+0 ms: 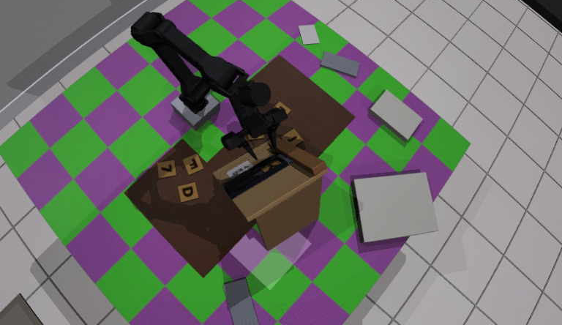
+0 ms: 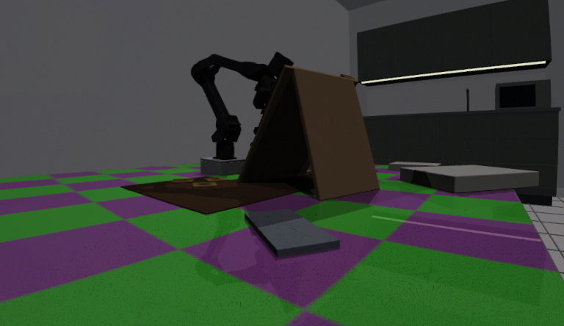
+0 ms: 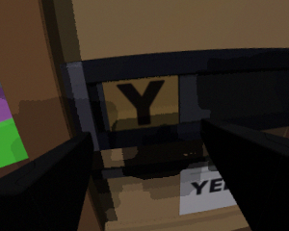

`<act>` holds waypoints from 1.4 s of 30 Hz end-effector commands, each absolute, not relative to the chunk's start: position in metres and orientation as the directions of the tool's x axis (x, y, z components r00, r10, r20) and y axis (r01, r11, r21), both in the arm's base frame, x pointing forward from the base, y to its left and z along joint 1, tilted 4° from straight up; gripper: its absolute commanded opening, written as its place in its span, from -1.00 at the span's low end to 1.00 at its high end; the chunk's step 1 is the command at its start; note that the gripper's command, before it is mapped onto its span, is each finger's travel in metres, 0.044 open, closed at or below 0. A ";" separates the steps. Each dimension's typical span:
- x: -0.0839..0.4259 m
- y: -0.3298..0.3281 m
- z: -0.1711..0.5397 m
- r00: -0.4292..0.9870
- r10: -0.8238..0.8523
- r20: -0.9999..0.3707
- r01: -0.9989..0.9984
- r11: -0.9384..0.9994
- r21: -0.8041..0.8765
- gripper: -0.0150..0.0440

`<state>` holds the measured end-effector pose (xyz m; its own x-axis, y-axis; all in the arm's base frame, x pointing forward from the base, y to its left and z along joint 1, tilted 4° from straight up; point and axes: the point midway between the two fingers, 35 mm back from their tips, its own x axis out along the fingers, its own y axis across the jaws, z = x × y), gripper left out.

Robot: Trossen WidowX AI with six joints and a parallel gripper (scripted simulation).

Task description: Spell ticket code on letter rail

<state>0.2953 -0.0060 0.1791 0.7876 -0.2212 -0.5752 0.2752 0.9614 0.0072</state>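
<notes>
On the left, three letter tiles, the 7 (image 1: 166,168), the F (image 1: 192,164) and the D (image 1: 188,192), lie flat on the brown mat (image 1: 203,259) (image 2: 205,205). Next, the white ticket (image 1: 238,169) (image 3: 207,190) sits on the leaning board (image 1: 269,189) (image 2: 336,135) (image 3: 183,24). Then the gripper (image 1: 264,152) (image 3: 147,133) has its fingers apart with nothing in them, and the Y tile (image 3: 141,102) is in the dark rail (image 1: 248,176) (image 3: 222,60). On the right, the J tile (image 1: 292,137) lies on the mat

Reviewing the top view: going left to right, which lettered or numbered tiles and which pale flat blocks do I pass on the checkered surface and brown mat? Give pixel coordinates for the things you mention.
Tile marked 7 (image 1: 166,168) → tile marked D (image 1: 188,192) → small white block (image 1: 308,34) → large pale block (image 1: 395,207)
</notes>
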 end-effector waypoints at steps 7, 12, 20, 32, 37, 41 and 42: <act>0.296 -0.006 0.183 0.791 -0.224 -0.570 0.279 0.960 0.010 0.51; 0.296 -0.007 0.183 0.791 -0.224 -0.570 0.279 0.960 0.010 0.51; 0.295 -0.006 0.180 0.788 -0.222 -0.575 0.276 0.961 0.007 -0.03; 0.295 -0.006 0.180 0.788 -0.222 -0.575 0.276 0.961 0.007 -0.49; 0.295 -0.006 0.180 0.788 -0.222 -0.575 0.276 0.961 0.007 -0.49; 0.302 -0.012 0.182 0.718 -0.216 -0.662 0.272 0.962 -0.020 -0.49; 0.304 -0.015 0.183 0.687 -0.212 -0.695 0.270 0.963 -0.027 -0.49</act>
